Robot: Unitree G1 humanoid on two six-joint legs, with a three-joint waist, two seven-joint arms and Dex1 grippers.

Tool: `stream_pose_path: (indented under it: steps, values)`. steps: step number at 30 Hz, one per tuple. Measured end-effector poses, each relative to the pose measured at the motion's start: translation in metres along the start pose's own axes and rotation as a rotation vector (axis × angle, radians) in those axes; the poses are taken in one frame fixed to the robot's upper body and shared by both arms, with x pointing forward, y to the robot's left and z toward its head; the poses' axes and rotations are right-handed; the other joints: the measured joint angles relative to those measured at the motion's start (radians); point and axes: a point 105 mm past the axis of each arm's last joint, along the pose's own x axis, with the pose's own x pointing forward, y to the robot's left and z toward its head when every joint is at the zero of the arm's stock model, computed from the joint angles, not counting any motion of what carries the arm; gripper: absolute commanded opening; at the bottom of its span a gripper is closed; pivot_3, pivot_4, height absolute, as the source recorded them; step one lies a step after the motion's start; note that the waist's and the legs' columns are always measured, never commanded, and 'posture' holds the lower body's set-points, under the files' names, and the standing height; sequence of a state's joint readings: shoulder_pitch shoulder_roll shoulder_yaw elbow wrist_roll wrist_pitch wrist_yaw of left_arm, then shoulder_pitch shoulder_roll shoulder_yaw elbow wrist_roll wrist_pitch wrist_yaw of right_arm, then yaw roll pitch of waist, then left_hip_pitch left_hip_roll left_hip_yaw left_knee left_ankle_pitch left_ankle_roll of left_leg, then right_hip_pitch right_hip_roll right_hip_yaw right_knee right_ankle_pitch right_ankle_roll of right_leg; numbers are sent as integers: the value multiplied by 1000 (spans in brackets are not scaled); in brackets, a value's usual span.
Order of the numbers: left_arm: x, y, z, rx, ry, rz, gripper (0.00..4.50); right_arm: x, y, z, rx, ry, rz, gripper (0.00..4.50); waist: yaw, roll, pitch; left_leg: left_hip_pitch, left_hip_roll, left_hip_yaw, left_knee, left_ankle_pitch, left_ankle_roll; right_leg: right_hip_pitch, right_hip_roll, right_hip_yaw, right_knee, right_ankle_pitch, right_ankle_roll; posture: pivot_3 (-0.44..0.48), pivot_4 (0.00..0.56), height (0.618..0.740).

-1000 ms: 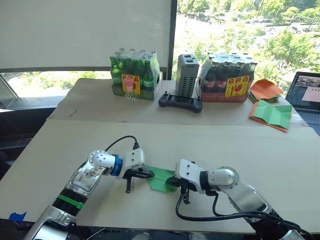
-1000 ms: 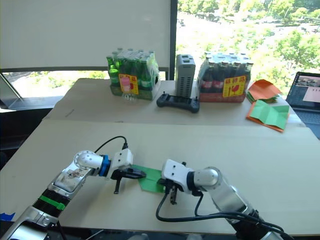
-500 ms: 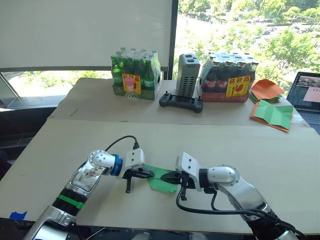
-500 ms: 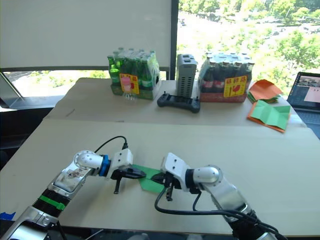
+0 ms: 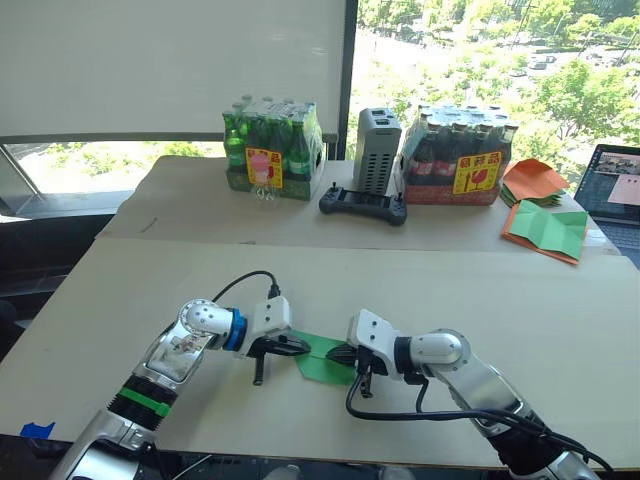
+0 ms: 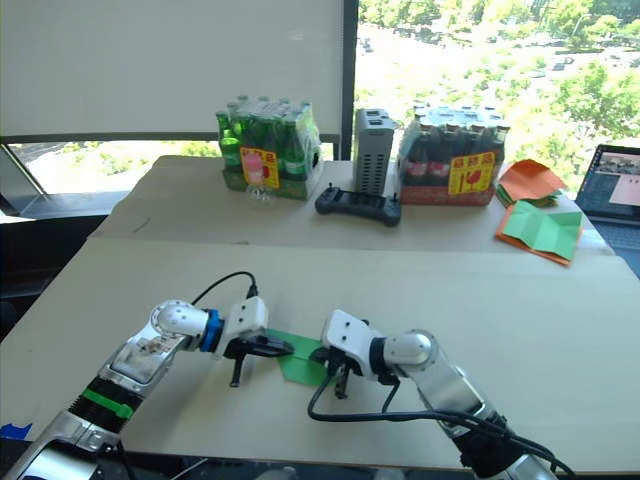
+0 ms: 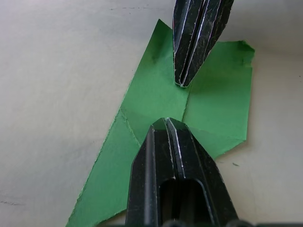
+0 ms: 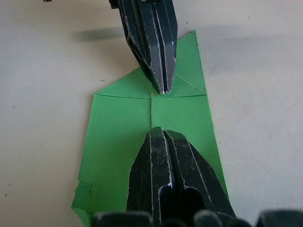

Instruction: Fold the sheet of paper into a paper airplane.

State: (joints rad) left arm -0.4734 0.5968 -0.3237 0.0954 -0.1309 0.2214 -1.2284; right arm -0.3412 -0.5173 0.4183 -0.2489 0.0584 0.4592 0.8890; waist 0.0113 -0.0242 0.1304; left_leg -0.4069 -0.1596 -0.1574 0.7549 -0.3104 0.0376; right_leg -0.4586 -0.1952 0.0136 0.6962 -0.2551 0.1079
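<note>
Paper: sheet of paper (image 5: 323, 359) flat on tabletop (image 5: 500, 300), centre crease running 9-to-3.
Left end effector (image 5: 300, 347): fingers together, tip pressing crease at 9 o'clock end.
Right end effector (image 5: 342, 353): fingers together, tip on crease at 3 o'clock end, equally near.

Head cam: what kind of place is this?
Probably an upper-floor office or lab set up for robot trials: a window overlooking treetops, a laptop, and shrink-wrapped packs of bottles beside a handheld controller on the table.
</note>
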Motion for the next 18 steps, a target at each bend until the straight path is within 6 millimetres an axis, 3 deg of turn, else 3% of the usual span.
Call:
stream_pose_path:
  steps: [18]
  values:
    - [9, 1, 4, 30, -7, -19, 0, -10, 3, -6, -2, 37, -5, 15, 3, 0, 0, 0, 0, 0, 0, 0, 0, 1, 0, 0, -1, 0, 0, 0, 150, 675]
